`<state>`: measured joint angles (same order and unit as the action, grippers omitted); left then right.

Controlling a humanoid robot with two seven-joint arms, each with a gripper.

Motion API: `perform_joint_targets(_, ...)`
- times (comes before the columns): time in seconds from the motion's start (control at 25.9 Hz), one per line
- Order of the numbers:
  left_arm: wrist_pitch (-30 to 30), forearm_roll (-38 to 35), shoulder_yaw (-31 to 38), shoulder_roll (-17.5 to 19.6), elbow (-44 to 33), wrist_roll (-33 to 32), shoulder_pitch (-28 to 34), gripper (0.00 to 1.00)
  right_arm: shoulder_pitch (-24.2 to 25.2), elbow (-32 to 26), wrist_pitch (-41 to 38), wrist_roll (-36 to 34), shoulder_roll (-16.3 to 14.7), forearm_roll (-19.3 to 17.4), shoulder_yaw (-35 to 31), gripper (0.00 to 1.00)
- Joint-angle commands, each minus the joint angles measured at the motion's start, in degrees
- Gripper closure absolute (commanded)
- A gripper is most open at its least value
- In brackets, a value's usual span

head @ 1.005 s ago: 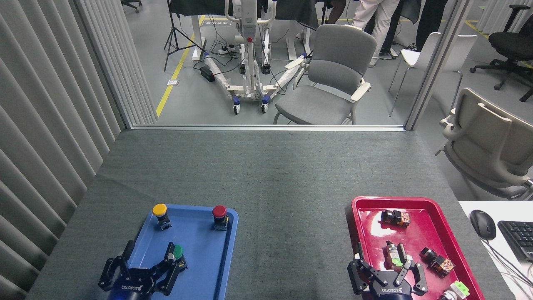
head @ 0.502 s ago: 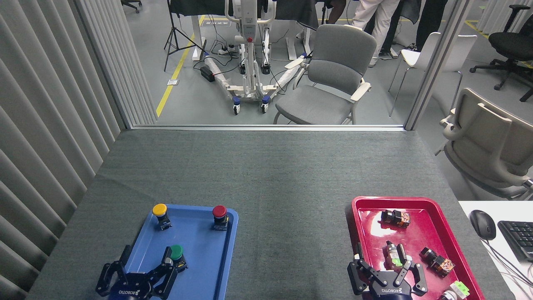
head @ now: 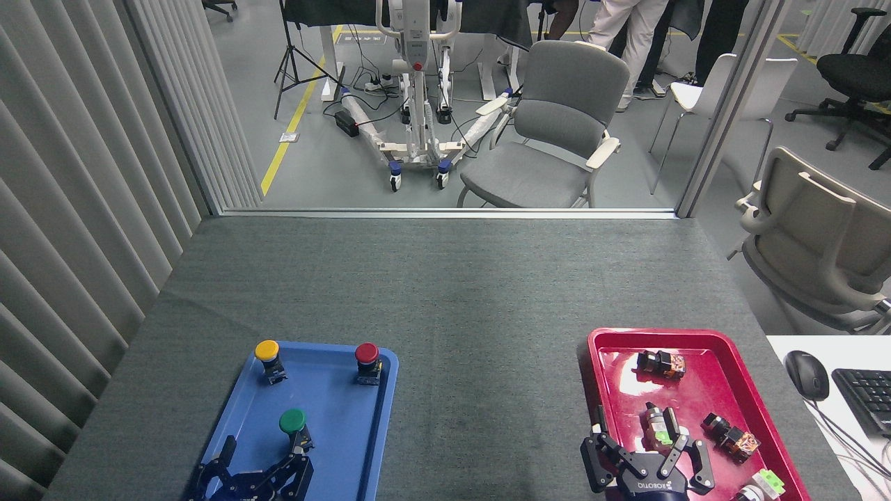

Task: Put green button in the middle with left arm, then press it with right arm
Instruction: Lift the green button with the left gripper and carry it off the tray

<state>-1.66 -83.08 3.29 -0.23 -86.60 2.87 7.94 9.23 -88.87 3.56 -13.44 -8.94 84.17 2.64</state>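
The green button (head: 293,424) stands upright in the near part of the blue tray (head: 334,417), its green cap fully in sight. My left gripper (head: 259,467) sits low at the bottom edge just in front of it, fingers spread open, one fingertip close to the button's base. My right gripper (head: 647,454) hovers open over the near end of the red tray (head: 605,376), holding nothing. The middle (head: 487,390) is bare grey felt between the two trays.
A yellow button (head: 267,356) and a red button (head: 367,360) stand at the blue tray's far end. Several small blocks lie in the red tray. A mouse (head: 807,374) and keyboard (head: 866,396) sit on a white surface at the right.
My left gripper has moved lower, still right beside the green button, with a fingertip close to the button's base. The right gripper has not moved.
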Motion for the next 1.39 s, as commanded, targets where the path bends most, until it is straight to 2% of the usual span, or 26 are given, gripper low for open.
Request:
perform_joint_targets(0.0, 1.75, -0.24, -0.48, 0.05, 3.80, 0.11, -0.73, 0.00, 0.00, 0.02, 0.04, -0.01, 0.06, 0.03, 0.00, 0.01)
perform_joint_targets(0.31, 2.71, -0.15, -2.32, -0.30, 10.13, 2.75, -4.86, 0.00, 0.00, 0.02, 0.04, -0.01, 0.06, 0.03, 0.00, 0.01)
perform_joint_targets(0.58, 5.00, -0.15, -4.43, -0.30, 12.51, 3.63, -7.68, 0.01, 0.00, 0.02, 0.04, -0.01, 0.06, 0.30, 0.00, 0.01)
perform_joint_targets(0.62, 5.35, -0.07, -4.43, -0.39, 13.03, 3.89, -7.85, 0.04, 0.00, 0.02, 0.13, -0.01, 0.06, 0.30, 0.00, 0.01)
perform_joint_targets(0.77, 5.61, 0.02, -4.43, -0.30, 14.62, 4.77, -8.64, 0.38, 0.00, 0.02, 0.13, -0.09, -0.11, 0.30, 0.00, 0.01)
perform_joint_targets(0.85, 5.53, 0.11, -4.43, -0.30, 15.06, 5.91, -8.82, 0.45, 0.00, 0.02, 0.13, -0.09, -0.11, 0.30, 0.00, 0.01)
perform_joint_targets(1.04, 2.19, 0.11, -5.66, 0.49, 15.06, 10.40, -8.12, 0.96, 0.00, 0.02, 0.13, -0.09, -0.11, 0.30, 0.00, 0.01)
perform_joint_targets(1.08, 1.31, 0.11, -5.66, 0.66, 15.14, 10.40, -8.03, 1.00, 0.00, 0.02, 0.13, -0.09, -0.11, 0.30, 0.00, 0.01)
perform_joint_targets(1.24, -0.27, 0.11, -5.75, 0.75, 14.44, 10.48, -7.41, 1.00, 0.00, 0.02, 0.13, -0.09, -0.11, 0.30, 0.00, 0.01)
perform_joint_targets(1.35, -5.63, 0.11, -6.54, -0.04, 11.19, 10.57, -7.94, 1.00, 0.00, 0.02, 0.13, -0.09, -0.11, 0.38, 0.00, 0.01)
